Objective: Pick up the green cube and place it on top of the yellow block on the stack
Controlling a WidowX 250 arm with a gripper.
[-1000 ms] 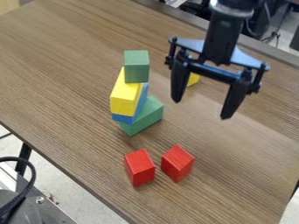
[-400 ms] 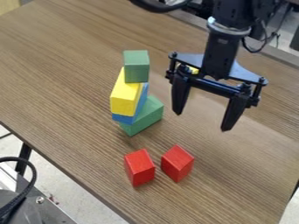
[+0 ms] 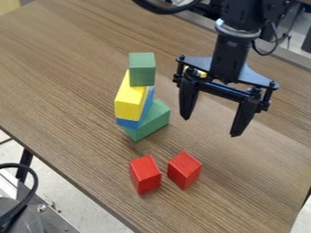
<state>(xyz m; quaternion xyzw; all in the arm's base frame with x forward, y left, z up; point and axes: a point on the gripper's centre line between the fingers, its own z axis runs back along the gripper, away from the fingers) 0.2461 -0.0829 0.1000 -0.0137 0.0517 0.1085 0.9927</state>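
So the end effector (image 3: 213, 126) is hanging over the bench (image 3: 79, 68) with its fingers spread wide, nothing between them. Next to it, on the left side of the view, there's a little stack: green block (image 3: 155, 121) at the bottom, then a blue block (image 3: 129, 123), a yellow block (image 3: 129, 103) on that, and a small green cube (image 3: 142, 69) up top. Two red blocks (image 3: 146, 174) sit side by side nearer the camera, and another yellow block (image 3: 201, 73) is partly hidden behind the end effector.

Two red blocks (image 3: 145, 174), two green blocks (image 3: 142, 69), two yellow blocks (image 3: 129, 103), one blue block (image 3: 128, 123), one table (image 3: 67, 86)
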